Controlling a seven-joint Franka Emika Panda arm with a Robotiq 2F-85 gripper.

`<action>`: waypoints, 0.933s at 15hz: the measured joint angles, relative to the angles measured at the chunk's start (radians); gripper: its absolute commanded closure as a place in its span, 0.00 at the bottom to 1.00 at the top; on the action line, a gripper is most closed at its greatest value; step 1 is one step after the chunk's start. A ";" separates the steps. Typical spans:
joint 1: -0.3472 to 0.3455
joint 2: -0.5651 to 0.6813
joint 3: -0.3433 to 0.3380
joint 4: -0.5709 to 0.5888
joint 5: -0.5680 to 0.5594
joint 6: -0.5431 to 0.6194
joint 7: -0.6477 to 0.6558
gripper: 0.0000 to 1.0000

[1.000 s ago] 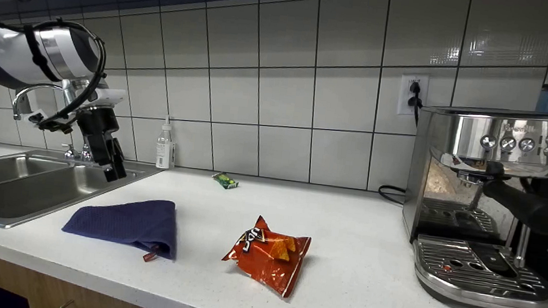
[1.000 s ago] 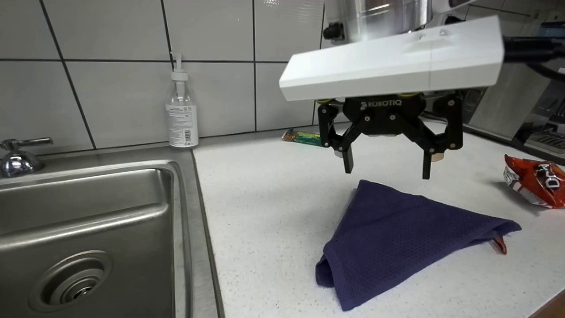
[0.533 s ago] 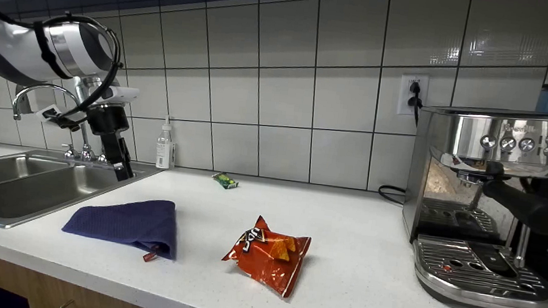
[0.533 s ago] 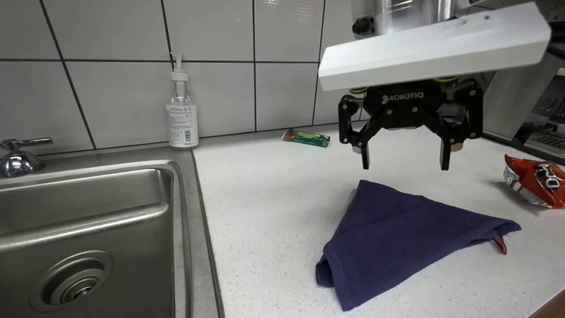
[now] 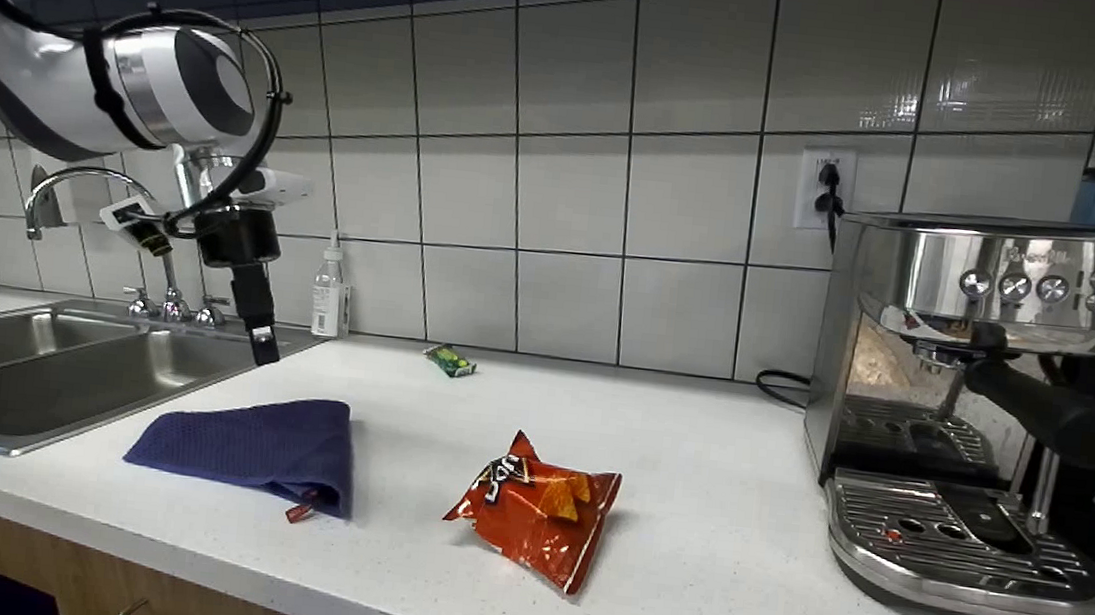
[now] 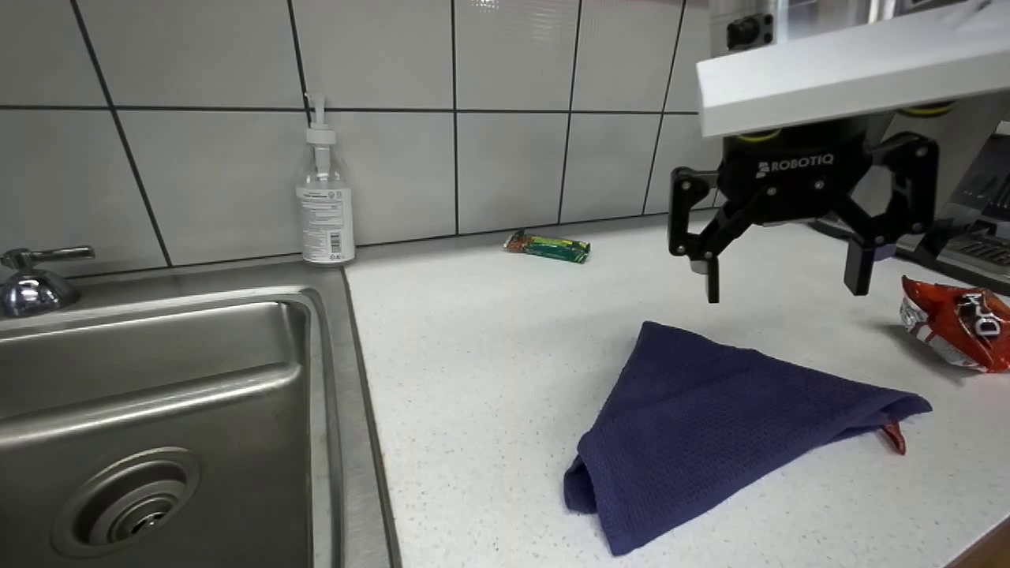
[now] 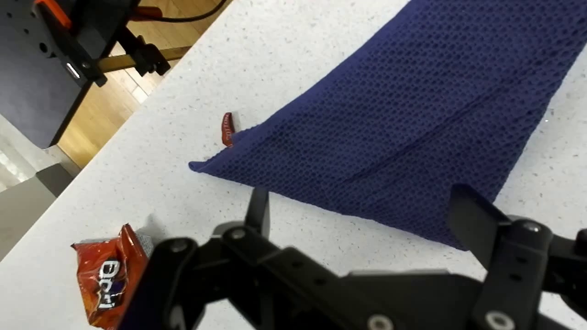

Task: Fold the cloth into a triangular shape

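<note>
The navy-blue cloth point(image 5: 248, 447) lies on the white counter in a folded, roughly triangular shape. In an exterior view the cloth point(image 6: 722, 430) has a curled-under corner at the near left and a small red tag under its right end. The wrist view shows the cloth point(image 7: 390, 123) with its textured top face and a faint crease. My gripper point(image 6: 786, 296) is open and empty, held above the counter near the cloth's far edge. In the wrist view the gripper point(image 7: 362, 189) has its fingers wide apart, with the cloth's edge showing between them. The gripper also shows edge-on in an exterior view point(image 5: 264, 358).
An orange-red snack packet point(image 5: 538, 513) lies right of the cloth. A steel sink point(image 5: 12, 442) borders the counter on the left. A pump bottle point(image 6: 325, 205) and a green wrapper point(image 6: 550, 248) stand near the tiled wall. A coffee machine point(image 5: 979, 419) is at the right.
My gripper has moved to the right in both exterior views and turned a little. It stays open. The cloth has not moved.
</note>
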 measured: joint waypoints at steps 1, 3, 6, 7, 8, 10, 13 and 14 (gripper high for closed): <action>-0.007 -0.017 -0.004 -0.015 0.016 0.002 -0.036 0.00; -0.022 -0.058 -0.012 -0.048 0.042 0.003 -0.109 0.00; -0.043 -0.123 -0.026 -0.100 0.058 0.004 -0.207 0.00; -0.051 -0.146 -0.030 -0.118 0.058 0.005 -0.234 0.00; -0.060 -0.169 -0.034 -0.135 0.058 0.005 -0.261 0.00; -0.077 -0.215 -0.044 -0.170 0.058 0.005 -0.311 0.00; -0.104 -0.276 -0.056 -0.217 0.061 0.005 -0.377 0.00; -0.112 -0.295 -0.059 -0.231 0.063 0.005 -0.398 0.00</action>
